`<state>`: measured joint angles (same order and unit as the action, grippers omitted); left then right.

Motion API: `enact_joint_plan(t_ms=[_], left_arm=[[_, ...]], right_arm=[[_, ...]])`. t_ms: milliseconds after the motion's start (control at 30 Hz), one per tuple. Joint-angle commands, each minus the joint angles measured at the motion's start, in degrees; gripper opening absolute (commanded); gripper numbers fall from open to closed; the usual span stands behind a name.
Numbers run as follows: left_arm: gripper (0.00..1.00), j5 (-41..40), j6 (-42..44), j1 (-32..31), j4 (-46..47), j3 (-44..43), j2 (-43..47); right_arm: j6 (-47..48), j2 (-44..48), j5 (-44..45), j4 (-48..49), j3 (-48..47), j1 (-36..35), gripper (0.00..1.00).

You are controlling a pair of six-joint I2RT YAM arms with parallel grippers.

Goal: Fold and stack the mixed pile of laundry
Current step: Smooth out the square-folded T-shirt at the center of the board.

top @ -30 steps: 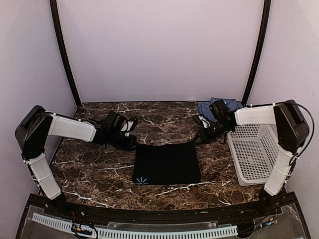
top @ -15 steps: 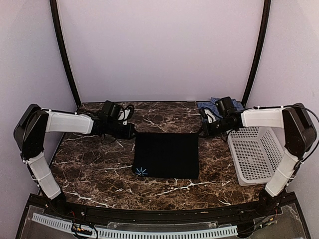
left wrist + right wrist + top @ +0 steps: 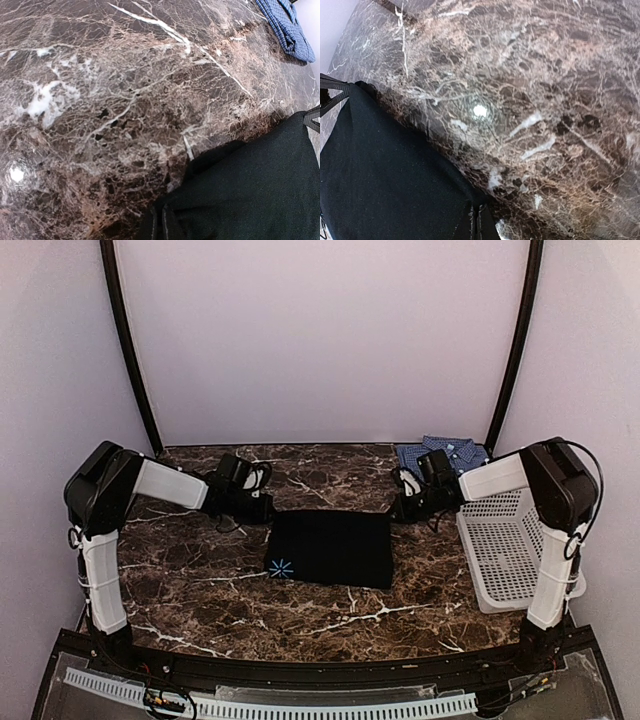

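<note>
Dark brown marble table top [image 3: 200,590], white veins throughout. Plain pale lilac back wall [image 3: 320,340]; side walls [image 3: 50,360] same colour. Black poles [image 3: 126,350] at both rear corners. White slotted strip [image 3: 300,707] along near edge. Small bright glare spot [image 3: 480,110] on marble, probably from overhead lamp.

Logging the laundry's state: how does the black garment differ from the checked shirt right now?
The black garment has a light-blue starburst print; the shirt is blue-and-white checked. The black garment lies flat mid-table, its far corners pinched by the left hand and right hand; the shirt lies unheld in the far right corner. Both are soft cloth.
</note>
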<state>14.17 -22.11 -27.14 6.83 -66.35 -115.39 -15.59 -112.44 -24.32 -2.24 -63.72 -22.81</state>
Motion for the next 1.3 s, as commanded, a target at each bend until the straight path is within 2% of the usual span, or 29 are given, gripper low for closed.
enact_joint_plan(t_ms=[0, 33, 67, 100, 133, 167, 200, 233, 300, 367, 467, 500, 533, 567, 633, 733, 800, 900, 1000, 1100, 1267], left_arm=[[0.06, -1.8, -0.6, 1.4, -0.7, -2.1, 0.7], [0.16, -1.7, -0.4, 1.4, -1.5, -2.7, 1.2], [0.22, -1.7, 0.1, 1.4, -3.7, -4.5, 1.5], [0.32, -1.6, 0.3, 1.4, -4.8, -6.1, 2.5], [0.37, -1.7, 0.6, 1.4, -6.9, -6.5, 3.4], [0.52, -2.0, 0.6, 1.4, -7.7, -6.4, 5.8], [0.60, -3.4, 0.6, 1.4, -8.3, -5.8, 7.6], [0.71, -3.9, 0.7, 1.4, -8.3, -4.1, 11.5], [0.77, -5.6, 1.7, 1.3, -8.2, -0.7, 18.2], [0.96, -6.0, 2.3, 1.1, -7.9, 2.9, 25.2], [0.99, -6.7, -0.2, 1.0, -7.9, 7.7, 35.2], [0.99, -5.6, -3.6, 1.1, -8.1, 10.0, 36.7], [0.99, -3.1, -4.7, 1.2, -8.1, 11.2, 39.2], [0.99, 3.4, -5.5, 1.3, -7.8, 12.8, 40.1], [0.99, 11.2, -7.3, 0.0, -9.2, 13.9, 40.7], [0.99, 12.4, -6.8, -6.4, -9.4, 16.4, 41.0], [0.99, 13.8, -9.5, -11.9, -6.7, 18.1, 40.1], [0.99, 19.1, -14.4, -14.8, 1.8, 20.7, 36.0], [0.99, 19.7, -17.6, -17.8, 6.9, 21.6, 32.5], [0.99, 20.0, -20.0, -19.0, 11.2, 22.3, 27.3], [0.99, 16.6, -22.4, -18.8, 16.5, 22.4, 19.9]], right_arm=[[-0.5, 2.8, 3.8, 0.3, -1.8, 0.5, 0.00], [-0.3, 3.8, 4.7, -0.9, -2.5, 0.6, 0.04], [0.1, 4.5, 5.8, -3.1, -3.7, 0.6, 0.12], [0.6, 5.2, 6.6, -5.4, -5.4, 0.6, 0.21], [1.4, 6.2, 7.1, -7.5, -6.8, 0.6, 0.33], [2.0, 7.6, 7.4, -8.9, -7.8, 0.6, 0.41], [2.4, 9.1, 7.7, -10.2, -8.7, 0.6, 0.49], [2.9, 10.6, 7.2, -11.8, -9.6, 0.6, 0.53], [3.7, 13.5, 4.3, -14.6, -11.1, 0.6, 0.58], [2.8, 17.1, 0.3, -15.8, -10.4, 0.3, 0.61], [-0.2, 23.2, -6.4, -15.9, -6.9, -0.8, 0.63], [-1.4, 24.8, -8.5, -15.8, -5.6, -2.1, 0.63], [-2.6, 26.1, -9.5, -15.7, -4.3, -3.6, 0.63], [-4.0, 26.9, -10.1, -15.6, -3.2, -5.5, 0.63], [-7.0, 27.7, -11.1, -15.2, -1.2, -9.4, 0.64], [-12.2, 27.3, -11.8, -11.5, 2.4, -15.1, 0.64], [-15.8, 26.1, -12.3, -7.4, 5.2, -17.7, 0.65], [-20.6, 22.5, -13.6, -1.2, 7.1, -20.5, 0.65], [-24.4, 19.4, -14.5, 2.9, 8.2, -21.7, 0.65], [-28.5, 16.8, -15.4, 10.0, 10.8, -21.8, 0.65], [-29.3, 11.1, -13.4, 12.1, 12.5, -21.7, 0.65]])
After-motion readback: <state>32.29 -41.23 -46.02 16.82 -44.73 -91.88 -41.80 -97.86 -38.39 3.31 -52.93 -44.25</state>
